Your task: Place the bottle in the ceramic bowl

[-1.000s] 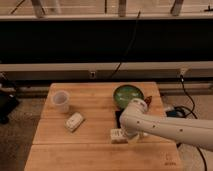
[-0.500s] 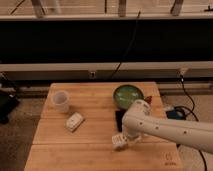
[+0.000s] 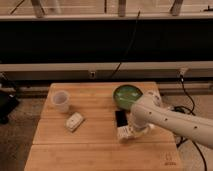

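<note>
The green ceramic bowl sits at the far right of the wooden table. My white arm reaches in from the right, passing the bowl's near right side. The gripper is low over the table, just in front of the black phone. A small whitish bottle shows at the gripper's tip, on or just above the tabletop. The bottle is held. The bottle is well over a hand's width nearer to me than the bowl.
A translucent white cup stands at the far left of the table. A whitish rounded block lies left of centre. Cables hang behind the table and lie on the floor at the right. A dark wall runs behind.
The arm's bend has shifted right and away from me, toward the bowl. The gripper end and the whitish bottle have moved slightly right; the other things have not moved.
</note>
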{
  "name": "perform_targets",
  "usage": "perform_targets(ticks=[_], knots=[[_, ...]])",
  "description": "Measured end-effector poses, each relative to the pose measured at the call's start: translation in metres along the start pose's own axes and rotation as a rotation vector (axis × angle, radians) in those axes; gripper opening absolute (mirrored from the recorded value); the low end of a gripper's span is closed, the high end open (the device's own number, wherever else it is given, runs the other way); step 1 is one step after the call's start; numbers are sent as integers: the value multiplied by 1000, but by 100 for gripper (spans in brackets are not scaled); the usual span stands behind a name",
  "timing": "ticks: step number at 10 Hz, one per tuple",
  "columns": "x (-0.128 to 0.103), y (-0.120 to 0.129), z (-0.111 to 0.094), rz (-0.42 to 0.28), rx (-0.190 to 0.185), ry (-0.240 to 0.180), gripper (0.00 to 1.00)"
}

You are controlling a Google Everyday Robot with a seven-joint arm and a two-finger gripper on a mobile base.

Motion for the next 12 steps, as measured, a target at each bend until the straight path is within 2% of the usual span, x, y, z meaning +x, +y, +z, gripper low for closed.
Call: perform_targets(ticks=[2, 4, 8, 9, 12], knots=[[6, -31, -21, 3, 17, 7, 0], [9, -60, -33, 6, 31, 9, 0], [15, -114, -34, 6, 36, 21, 0], [19, -133, -32, 11, 37, 16, 0], [26, -169, -26, 27, 39, -1, 0]])
